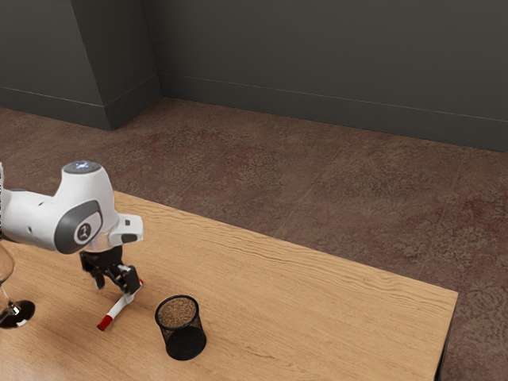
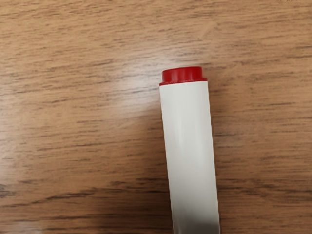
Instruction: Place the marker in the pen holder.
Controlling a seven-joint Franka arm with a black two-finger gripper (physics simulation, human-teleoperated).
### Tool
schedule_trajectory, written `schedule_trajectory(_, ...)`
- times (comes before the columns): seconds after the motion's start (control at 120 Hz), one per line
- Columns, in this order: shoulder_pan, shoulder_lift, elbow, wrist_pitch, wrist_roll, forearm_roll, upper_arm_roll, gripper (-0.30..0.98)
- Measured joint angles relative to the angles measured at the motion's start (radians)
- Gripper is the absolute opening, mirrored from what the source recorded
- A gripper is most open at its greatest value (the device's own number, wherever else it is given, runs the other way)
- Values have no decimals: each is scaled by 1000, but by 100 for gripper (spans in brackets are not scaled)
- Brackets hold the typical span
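Nearest the camera, the black mesh pen holder [image 1: 185,340] stands upright on the table [image 1: 333,305], well in from the far edge and from the corner at the exterior view's right. Near it, towards the exterior view's left, the 1 white marker [image 1: 120,309] with 2 red ends lies flat on the wood, slanting towards the far edge. The gripper [image 1: 113,286] is low over its far end, the 2 fingers apart. On the marker's other side from the pen holder, a stemmed glass [image 1: 15,314] stands by the exterior view's left border, out of the line between those 2. Patterned carpet [image 1: 262,175] and a dark wall [image 1: 317,55] lie beyond the far edge.
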Motion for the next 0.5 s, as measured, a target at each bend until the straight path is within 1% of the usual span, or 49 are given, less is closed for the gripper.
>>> schedule_trajectory(0.075,-19,1,1,3,0,1,-4,65)
schedule_trajectory(0.167,-34,1,1,5,0,1,-5,60)
schedule_trajectory(0.375,-21,26,9,8,2,3,-5,50)
schedule_trajectory(0.5,-22,29,11,9,2,4,-5,39)
